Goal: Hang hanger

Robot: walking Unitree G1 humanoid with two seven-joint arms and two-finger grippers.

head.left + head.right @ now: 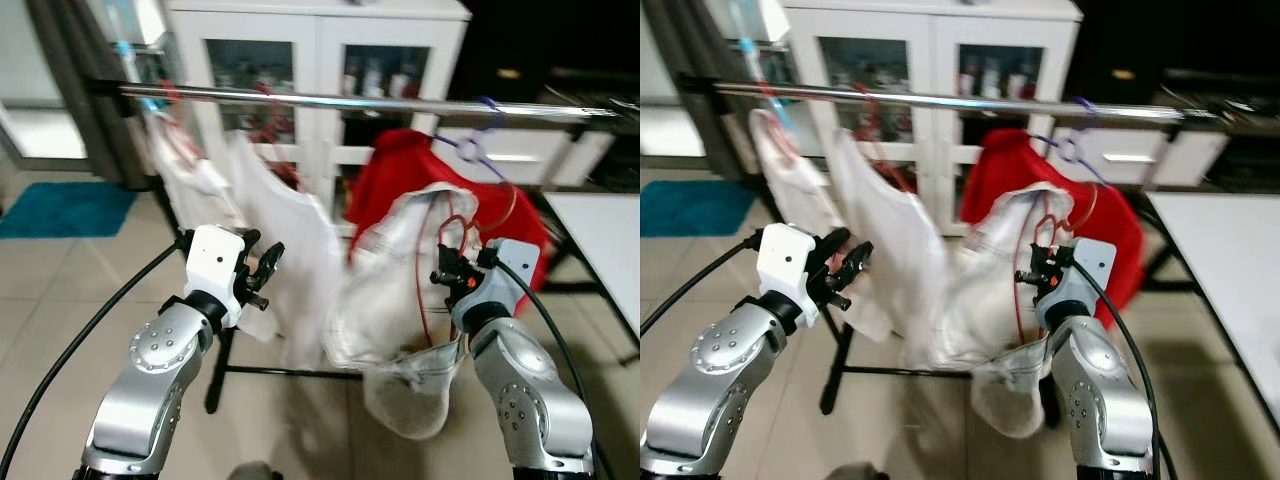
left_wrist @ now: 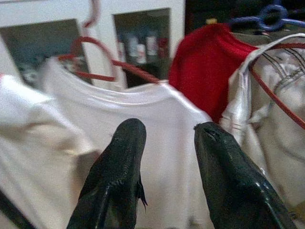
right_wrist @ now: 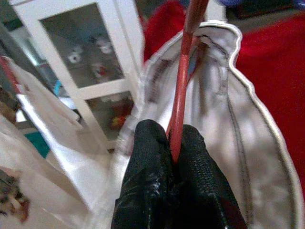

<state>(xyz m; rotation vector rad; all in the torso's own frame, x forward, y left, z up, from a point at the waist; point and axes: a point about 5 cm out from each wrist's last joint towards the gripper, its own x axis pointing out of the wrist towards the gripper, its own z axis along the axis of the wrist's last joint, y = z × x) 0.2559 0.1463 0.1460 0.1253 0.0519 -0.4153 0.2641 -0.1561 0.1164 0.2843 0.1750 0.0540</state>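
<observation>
Below the steel rail point(image 1: 400, 101), right gripper point(image 3: 172, 143) pinches the red hanger point(image 3: 183, 81), pale garment point(image 1: 400, 300) draped on it. Left gripper point(image 2: 167, 143) is spread, empty, near a white shirt point(image 1: 285, 230). Judgement: lift the hook above the rail between red garment point(image 1: 400, 175) and shirt, then lower.

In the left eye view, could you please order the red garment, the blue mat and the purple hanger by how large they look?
1. red garment, though partly hidden behind the white one.
2. blue mat, farther away and cut by the edge, so unsure.
3. purple hanger, clearly smallest.
</observation>
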